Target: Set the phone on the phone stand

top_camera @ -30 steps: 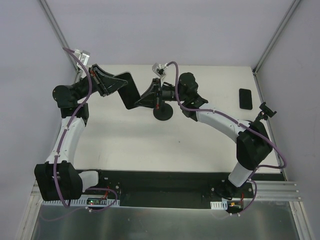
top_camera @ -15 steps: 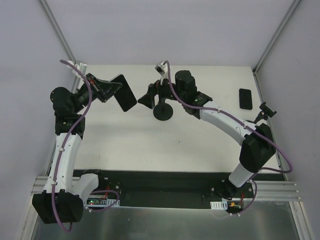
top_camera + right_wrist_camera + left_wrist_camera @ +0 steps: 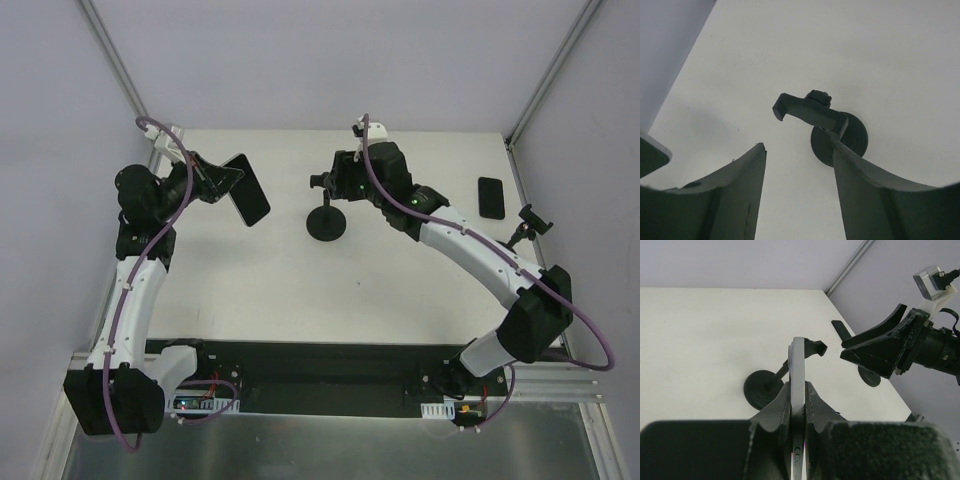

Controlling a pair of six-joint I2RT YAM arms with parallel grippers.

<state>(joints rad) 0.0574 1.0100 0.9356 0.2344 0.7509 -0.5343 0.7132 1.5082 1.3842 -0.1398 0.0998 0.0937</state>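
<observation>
My left gripper (image 3: 799,390) is shut on a dark phone (image 3: 799,365), held edge-on in the air. In the top view the phone (image 3: 246,189) hangs left of the phone stand (image 3: 327,225), apart from it. The stand (image 3: 847,137) is black, with a round base, a thin stem and a clamp head (image 3: 807,112). My right gripper (image 3: 799,146) is open just above and right of the stand, with nothing between its fingers. Its right finger (image 3: 860,185) crosses in front of the stem.
A second dark phone (image 3: 490,197) lies flat at the table's right side. A second small stand (image 3: 530,221) is near the right edge. The enclosure's walls close off the far side and both sides.
My right gripper has let go of the phone, opened and drawn back to the right. The left arm has pulled the phone a little left, away from the stand.
</observation>
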